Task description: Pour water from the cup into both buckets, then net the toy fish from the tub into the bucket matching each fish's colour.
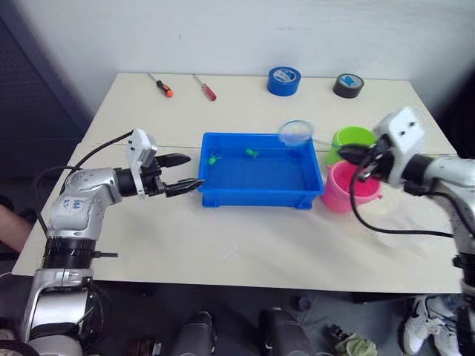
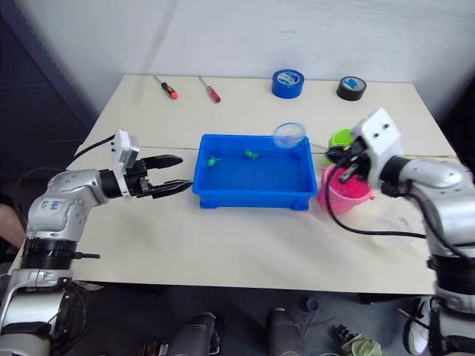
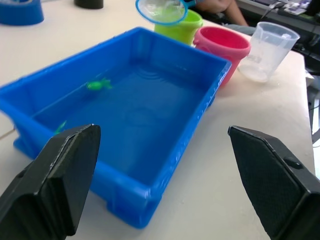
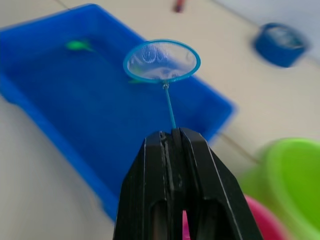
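The blue tub (image 1: 256,196) holds water and two green toy fish (image 1: 213,158) (image 1: 252,153) near its far left side. My right gripper (image 4: 170,132) is shut on the thin handle of the net (image 1: 296,133). The blue hoop hangs above the tub's far right corner, and I see nothing in its mesh. Just right of the tub stand the green bucket (image 1: 352,139) and, nearer to me, the pink bucket (image 1: 343,189). My right gripper hovers over the two buckets. The transparent cup (image 3: 267,50) stands to the right of the pink bucket. My left gripper (image 1: 185,172) is open, close to the tub's left wall.
At the table's far edge lie a blue tape roll (image 1: 283,80), a black tape roll (image 1: 348,85) and two screwdrivers (image 1: 160,84) (image 1: 205,87). Bare tabletop (image 1: 245,245) lies in front of the tub. A person's arm (image 3: 220,5) shows beyond the buckets.
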`<action>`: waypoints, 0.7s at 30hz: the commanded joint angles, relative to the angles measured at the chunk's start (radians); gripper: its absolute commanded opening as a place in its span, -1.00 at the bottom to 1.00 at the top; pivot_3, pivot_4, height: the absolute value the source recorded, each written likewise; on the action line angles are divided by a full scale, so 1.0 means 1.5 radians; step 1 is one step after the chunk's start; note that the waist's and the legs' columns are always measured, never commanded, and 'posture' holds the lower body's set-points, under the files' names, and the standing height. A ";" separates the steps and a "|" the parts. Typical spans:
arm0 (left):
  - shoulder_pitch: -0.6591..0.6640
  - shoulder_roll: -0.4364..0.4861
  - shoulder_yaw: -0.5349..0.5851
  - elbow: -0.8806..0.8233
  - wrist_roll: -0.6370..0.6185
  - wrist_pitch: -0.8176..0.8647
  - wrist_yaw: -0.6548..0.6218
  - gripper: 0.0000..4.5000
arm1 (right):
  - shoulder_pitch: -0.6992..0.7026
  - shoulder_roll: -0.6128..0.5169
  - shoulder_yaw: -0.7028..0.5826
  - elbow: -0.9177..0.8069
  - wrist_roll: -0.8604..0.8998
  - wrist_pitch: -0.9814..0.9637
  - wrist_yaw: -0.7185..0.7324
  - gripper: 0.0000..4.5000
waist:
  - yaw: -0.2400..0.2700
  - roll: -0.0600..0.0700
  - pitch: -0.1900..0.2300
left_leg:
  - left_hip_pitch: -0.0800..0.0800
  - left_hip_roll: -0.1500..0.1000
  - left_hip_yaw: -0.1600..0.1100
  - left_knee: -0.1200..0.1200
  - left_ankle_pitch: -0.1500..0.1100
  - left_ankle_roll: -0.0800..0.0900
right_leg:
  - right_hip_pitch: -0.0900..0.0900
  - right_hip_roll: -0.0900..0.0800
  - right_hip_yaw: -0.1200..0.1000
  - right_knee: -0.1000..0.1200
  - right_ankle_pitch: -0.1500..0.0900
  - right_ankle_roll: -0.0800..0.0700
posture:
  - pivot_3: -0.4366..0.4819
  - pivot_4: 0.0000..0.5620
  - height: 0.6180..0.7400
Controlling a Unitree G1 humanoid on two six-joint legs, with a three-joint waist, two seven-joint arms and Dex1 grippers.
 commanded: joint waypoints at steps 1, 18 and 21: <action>0.018 0.014 0.040 -0.064 -0.016 0.010 0.025 0.98 | -0.018 0.016 0.036 0.015 0.004 0.030 0.011 -1.00 | 0.007 0.000 0.000 | -0.001 0.000 0.000 0.000 0.000 0.000 | -0.001 0.000 0.000 0.000 0.000 0.000 | -0.05 -0.47 1.00; 0.099 0.025 0.092 -0.189 -0.042 0.064 0.097 0.98 | -0.179 0.171 0.108 0.394 -0.136 -0.141 -0.024 -1.00 | 0.000 0.000 0.000 | -0.001 -0.001 0.002 -0.001 0.000 0.000 | -0.002 0.001 -0.002 0.001 0.000 0.000 | -0.05 -0.47 1.00; 0.097 0.026 0.094 -0.192 -0.044 0.067 0.100 0.98 | -0.203 0.188 0.098 0.424 -0.143 -0.163 -0.028 -1.00 | -0.002 0.000 0.000 | -0.001 -0.001 0.002 -0.001 0.000 0.000 | -0.002 0.001 -0.002 0.001 0.000 0.000 | -0.05 -0.47 1.00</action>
